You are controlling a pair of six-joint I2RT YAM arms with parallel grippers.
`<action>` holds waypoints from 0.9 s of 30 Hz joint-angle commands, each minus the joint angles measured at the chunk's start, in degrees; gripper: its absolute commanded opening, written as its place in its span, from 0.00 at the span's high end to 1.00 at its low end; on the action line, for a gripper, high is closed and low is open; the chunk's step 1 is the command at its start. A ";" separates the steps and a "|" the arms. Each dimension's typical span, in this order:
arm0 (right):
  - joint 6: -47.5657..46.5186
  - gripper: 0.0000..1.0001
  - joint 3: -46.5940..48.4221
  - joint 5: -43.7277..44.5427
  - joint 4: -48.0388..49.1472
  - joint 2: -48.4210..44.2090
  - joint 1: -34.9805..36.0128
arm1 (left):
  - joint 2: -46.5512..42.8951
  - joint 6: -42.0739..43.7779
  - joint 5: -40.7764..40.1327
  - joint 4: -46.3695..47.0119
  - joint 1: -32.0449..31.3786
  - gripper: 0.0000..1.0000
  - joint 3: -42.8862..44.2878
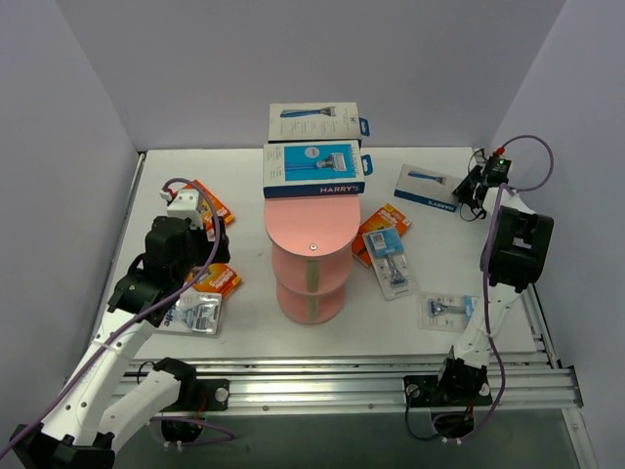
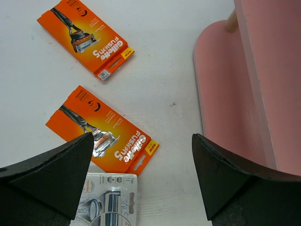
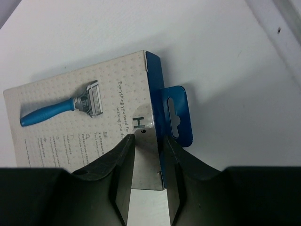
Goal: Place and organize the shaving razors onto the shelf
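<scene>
The right gripper point(image 3: 148, 141) is straddling the white box's point(image 3: 70, 127) blue edge between narrowed jaws, grip uncertain, needing a lift to the shelf point(image 1: 312, 223), while the left gripper point(image 2: 142, 139) is hanging wide open.

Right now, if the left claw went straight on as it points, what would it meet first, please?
Probably the nearer orange razor card lying on the table, though depth is unclear.

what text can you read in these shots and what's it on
"HARRY'S": front box on the shelf.
"Gillette Fusion5" and "NEW": far orange card and near orange card.
"Everything you need for": white box, right wrist view; its smaller print is blurred.
Clear pack: print too small to read.
The other packs in the top view: too small to read.
</scene>
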 commanded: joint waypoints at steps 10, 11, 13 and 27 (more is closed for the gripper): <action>3.19 0.73 -19.06 -10.05 -0.26 -18.49 2.05 | -0.61 0.47 0.86 0.10 0.23 0.06 0.97; 3.36 0.72 -19.77 -10.92 -0.17 -19.64 1.53 | -0.44 0.47 0.95 0.10 0.23 0.06 0.97; 4.41 0.69 -21.35 -11.63 0.09 -22.71 0.47 | -0.17 0.47 0.86 0.01 0.23 0.06 1.06; 9.86 0.59 -34.54 -13.92 7.74 -28.18 -8.31 | 0.71 0.73 -0.19 -0.08 -0.04 0.06 0.97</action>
